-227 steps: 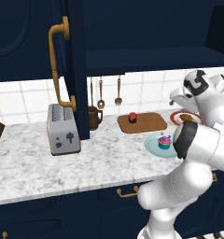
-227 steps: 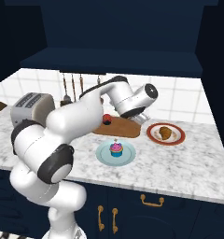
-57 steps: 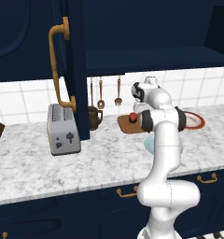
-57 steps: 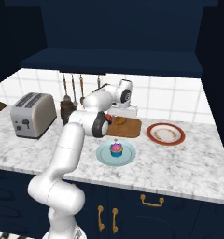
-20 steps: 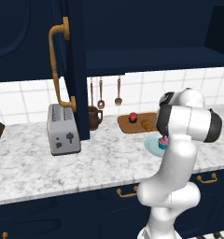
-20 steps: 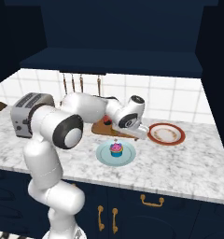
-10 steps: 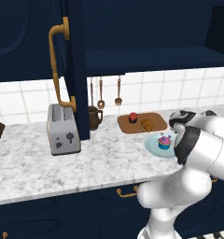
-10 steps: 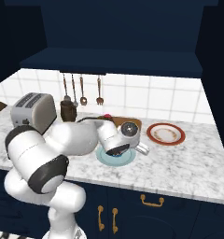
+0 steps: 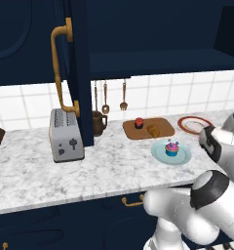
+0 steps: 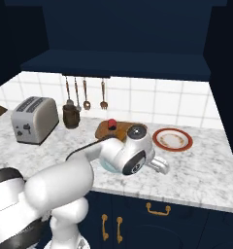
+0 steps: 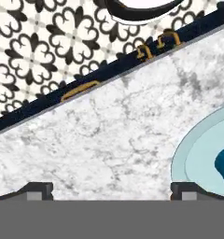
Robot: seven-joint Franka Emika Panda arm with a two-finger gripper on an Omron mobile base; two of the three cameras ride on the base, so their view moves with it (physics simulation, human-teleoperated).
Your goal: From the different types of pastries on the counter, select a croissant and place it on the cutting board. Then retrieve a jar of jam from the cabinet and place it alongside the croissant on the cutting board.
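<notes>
My claw [image 11: 111,189] hangs over the white-grey marbled counter [image 9: 104,168], its fingertips [image 11: 37,189] spread wide with nothing between them. Just beside it sits the pale blue round plate [image 9: 171,152] carrying the blue-wrapped cupcake [image 9: 172,147]. Farther back, the brown wooden cutting board [image 9: 148,128] holds the small red jam jar [image 9: 138,122] on its left and the golden-brown croissant [image 9: 153,130] to its right, near each other. The red-rimmed plate [image 9: 194,124] lies right of the board.
</notes>
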